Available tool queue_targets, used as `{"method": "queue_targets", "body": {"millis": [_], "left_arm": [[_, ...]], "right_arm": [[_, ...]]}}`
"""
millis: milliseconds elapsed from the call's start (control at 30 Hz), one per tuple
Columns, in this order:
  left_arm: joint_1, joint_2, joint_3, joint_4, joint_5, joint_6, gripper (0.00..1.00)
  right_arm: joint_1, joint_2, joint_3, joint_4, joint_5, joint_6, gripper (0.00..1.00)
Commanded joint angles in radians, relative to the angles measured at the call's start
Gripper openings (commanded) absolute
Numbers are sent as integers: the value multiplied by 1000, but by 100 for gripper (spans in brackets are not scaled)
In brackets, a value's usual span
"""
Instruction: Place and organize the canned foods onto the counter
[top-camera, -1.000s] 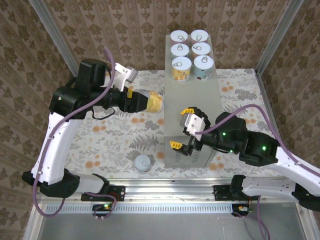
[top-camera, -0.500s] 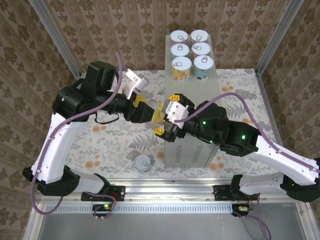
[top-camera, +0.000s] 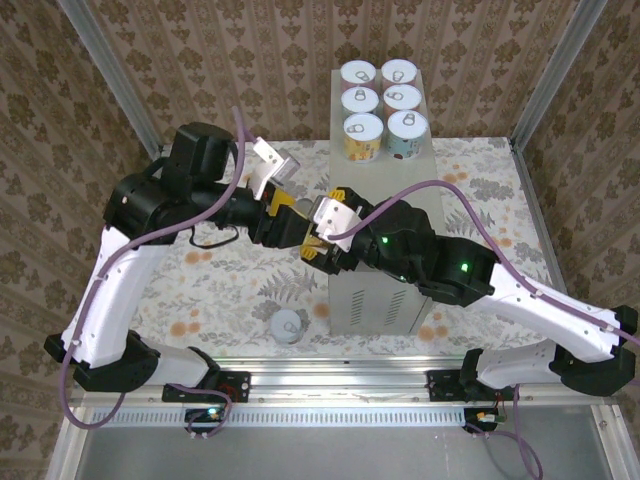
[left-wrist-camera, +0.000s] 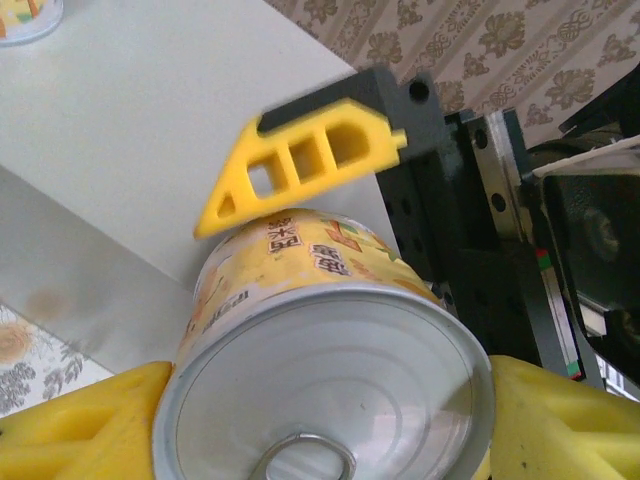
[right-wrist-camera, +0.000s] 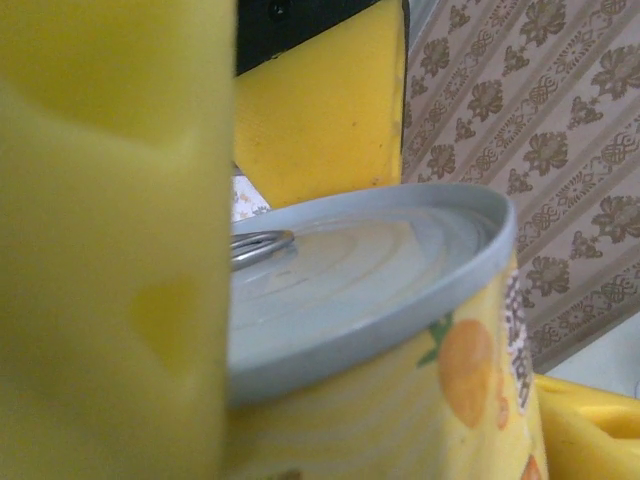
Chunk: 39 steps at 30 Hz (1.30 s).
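Patterned wallpaper is enclosing a floral table (top-camera: 200, 290) where the grey box (top-camera: 390, 180) is standing, with six tins (top-camera: 385, 105) sitting in pairs at its far end. At the box's left edge, the left end effector (top-camera: 290, 222) is pinching a yellow tin (left-wrist-camera: 330, 340) that is lying on its side. The right end effector (top-camera: 326, 228) is straddling the same tin, one of its fingers (left-wrist-camera: 300, 170) lying against the label; whether it is clamping, I cannot tell. A hand-over seems to be happening. Next, the right side is needing a firm hold before the left releases, then an upright placement beside the six. Another tin (top-camera: 288, 325) is waiting on the table.
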Motion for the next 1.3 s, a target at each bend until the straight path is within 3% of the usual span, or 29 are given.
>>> {"method": "queue_targets", "body": {"millis": [0, 133, 267, 400, 567, 900, 1267], "left_arm": [[-6, -4, 34, 42, 45, -2, 55], [-7, -5, 27, 52, 44, -3, 59], [-6, -27, -21, 114, 62, -9, 73], [-16, -94, -162, 299, 98, -48, 84], [-118, -200, -368, 552, 7, -41, 90], [-182, -227, -533, 833, -122, -101, 85], [-238, -173, -527, 902, -217, -59, 72]], "right_arm": [[4, 1, 23, 28, 30, -4, 78], [3, -10, 24, 17, 15, 15, 69], [1, -35, 10, 34, 3, 53, 66], [-18, -72, -9, 75, -29, 156, 65], [-20, -122, -52, 132, -59, 291, 64], [-22, -191, -132, 199, -64, 424, 63], [-22, -236, -190, 226, -41, 444, 67]]}}
